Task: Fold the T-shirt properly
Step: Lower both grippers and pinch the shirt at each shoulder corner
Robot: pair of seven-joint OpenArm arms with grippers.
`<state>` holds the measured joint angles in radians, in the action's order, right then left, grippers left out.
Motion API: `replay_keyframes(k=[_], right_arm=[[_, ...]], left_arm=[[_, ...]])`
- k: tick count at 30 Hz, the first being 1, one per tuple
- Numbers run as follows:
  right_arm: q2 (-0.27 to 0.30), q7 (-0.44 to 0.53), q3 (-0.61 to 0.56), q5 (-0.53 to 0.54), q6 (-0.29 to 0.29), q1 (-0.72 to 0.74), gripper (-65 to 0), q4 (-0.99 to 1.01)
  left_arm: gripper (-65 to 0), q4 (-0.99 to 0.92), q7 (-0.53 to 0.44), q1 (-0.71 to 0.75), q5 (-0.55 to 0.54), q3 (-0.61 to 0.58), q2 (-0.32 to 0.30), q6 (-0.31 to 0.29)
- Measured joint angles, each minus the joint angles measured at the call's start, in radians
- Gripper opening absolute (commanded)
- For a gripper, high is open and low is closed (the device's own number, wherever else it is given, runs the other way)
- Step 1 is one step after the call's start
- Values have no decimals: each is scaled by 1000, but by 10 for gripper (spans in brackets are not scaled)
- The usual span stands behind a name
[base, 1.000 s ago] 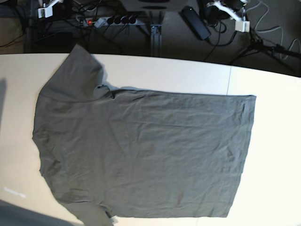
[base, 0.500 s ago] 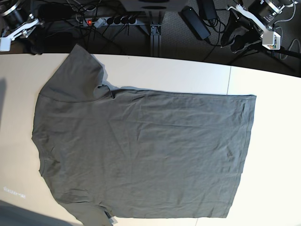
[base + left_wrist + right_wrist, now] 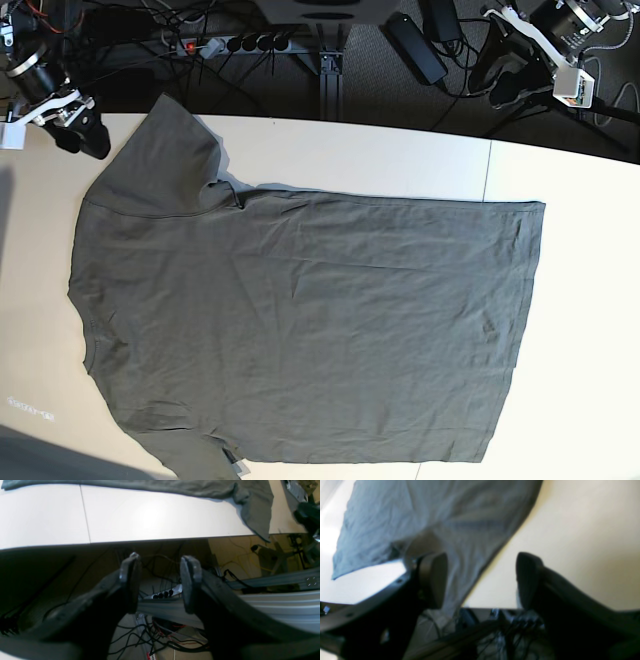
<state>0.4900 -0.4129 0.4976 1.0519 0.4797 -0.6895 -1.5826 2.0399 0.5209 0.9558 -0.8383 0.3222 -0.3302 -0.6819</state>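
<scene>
Both arms have swung in: left pincer (image 3: 160, 585) gapes beyond table's far edge, right pincer (image 3: 480, 580) above table (image 3: 350, 150), T-shirt (image 3: 300, 320) flat

A white table (image 3: 360, 150) with a thin seam near one end fills the base view. Behind its far edge, a power strip (image 3: 235, 43), tangled cables (image 3: 150, 20) and a black adapter (image 3: 416, 47) lie on the dark floor.

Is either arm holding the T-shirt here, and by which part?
Nothing is held. The T-shirt lies flat; both the left gripper and right gripper have open, empty jaws.
</scene>
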Motion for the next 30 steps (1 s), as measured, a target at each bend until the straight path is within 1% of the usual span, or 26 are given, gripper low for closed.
replay_keyframes(k=[2,6,10,13,15,19,24,28,30], right_arm=[[0,-19,-45,6,0,23,-221,47],[2,-11,-121,17,0,55,-221,74],[3,6,-171,18,0,70,-221,74],[1,13,-201,16,0,80,-221,74],[0,15,-219,2,0,90,-221,74],[-5,11,-230,1,0,111,-222,73],[-6,2,-232,-14,0,145,-222,76],[-6,1,-233,-32,0,153,-222,76],[-6,0,-233,-32,0,153,-222,75]], left_arm=[[-354,0,0,0,0,0,0,0],[-353,0,3,0,-1,0,-1,0],[-344,0,-2,0,-2,7,-26,0],[-293,0,-25,0,-1,40,-53,0],[-280,0,-59,-3,0,64,-70,0],[-280,0,-123,-3,3,121,-111,0],[-280,0,-124,-35,7,147,-163,-2],[-280,-11,-99,-103,3,146,-199,48],[-280,-47,-100,-149,3,138,-214,61]])
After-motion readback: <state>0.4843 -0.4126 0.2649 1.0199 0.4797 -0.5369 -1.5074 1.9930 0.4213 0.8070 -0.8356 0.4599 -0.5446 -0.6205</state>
